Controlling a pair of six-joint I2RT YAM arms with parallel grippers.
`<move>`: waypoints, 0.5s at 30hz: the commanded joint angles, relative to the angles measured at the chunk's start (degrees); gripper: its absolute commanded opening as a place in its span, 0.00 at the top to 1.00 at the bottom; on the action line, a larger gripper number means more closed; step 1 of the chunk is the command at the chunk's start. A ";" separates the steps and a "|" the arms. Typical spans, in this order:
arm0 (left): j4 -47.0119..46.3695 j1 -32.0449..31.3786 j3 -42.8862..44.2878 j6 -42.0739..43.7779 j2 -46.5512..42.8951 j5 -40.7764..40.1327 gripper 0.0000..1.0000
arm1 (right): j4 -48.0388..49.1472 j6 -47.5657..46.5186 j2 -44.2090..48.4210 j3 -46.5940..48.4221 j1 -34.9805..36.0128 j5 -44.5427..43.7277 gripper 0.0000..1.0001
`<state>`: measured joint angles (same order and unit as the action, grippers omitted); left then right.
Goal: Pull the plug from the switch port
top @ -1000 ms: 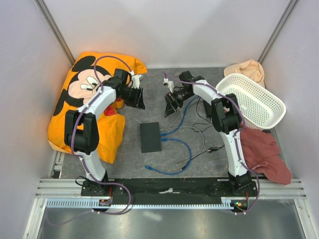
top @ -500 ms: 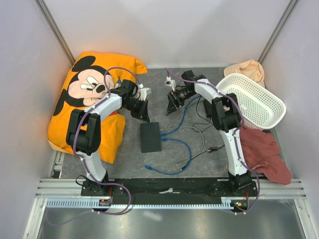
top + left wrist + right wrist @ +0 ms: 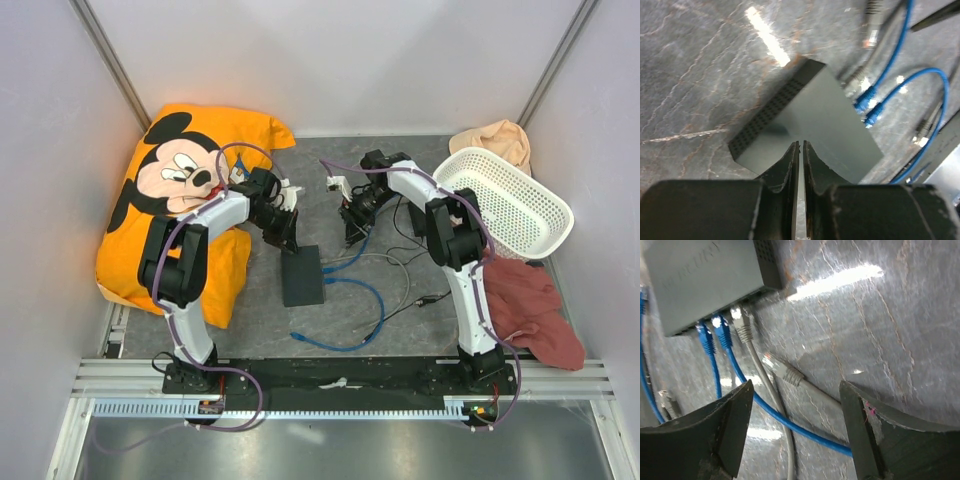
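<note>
The black switch box (image 3: 302, 275) lies flat mid-table. Its ports (image 3: 715, 322) line the edge facing right. Two blue plugs (image 3: 705, 335) (image 3: 722, 331) and a grey plug (image 3: 742, 326) sit in them. My left gripper (image 3: 286, 236) hovers over the box's far end. In the left wrist view the box top (image 3: 815, 115) lies just beyond that gripper (image 3: 800, 146), whose jaws are shut to a thin slit with nothing between them. My right gripper (image 3: 354, 222) is open above the cables; in its wrist view it (image 3: 797, 412) straddles a blue cable (image 3: 790, 417).
A loose grey plug (image 3: 782, 371) lies on the table near the ports. Blue cable loops (image 3: 365, 305) and thin black cords (image 3: 415, 300) trail right of the box. An orange cartoon-mouse cushion (image 3: 160, 200) lies left. A white basket (image 3: 510, 205) and red cloth (image 3: 530, 305) sit right.
My left gripper has moved frontward and down to the far end of the switch box, closing its jaws. My right gripper has dropped toward the cables and narrowed slightly.
</note>
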<state>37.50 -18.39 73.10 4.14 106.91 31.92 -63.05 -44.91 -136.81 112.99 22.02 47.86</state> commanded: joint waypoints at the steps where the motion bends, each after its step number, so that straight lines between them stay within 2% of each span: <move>1: -1.19 -0.06 1.43 1.57 2.24 -2.21 0.87 | 3.35 -2.03 2.94 -4.17 -0.14 -11.28 0.22; 3: -1.28 -0.06 2.39 1.75 3.38 -2.65 0.88 | 8.18 -0.19 4.36 -6.54 -0.14 -14.97 0.22; 8: -1.55 -0.15 5.91 1.13 5.41 -2.39 0.88 | 18.99 5.17 7.61 -10.33 -0.05 -17.62 0.21; 15: -1.55 -0.07 6.53 1.57 6.29 -2.48 0.89 | 21.91 4.92 7.88 -11.47 1.97 -19.38 0.21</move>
<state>36.99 -18.39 78.26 4.12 112.14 30.09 -45.80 -39.66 -129.78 103.53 22.65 33.47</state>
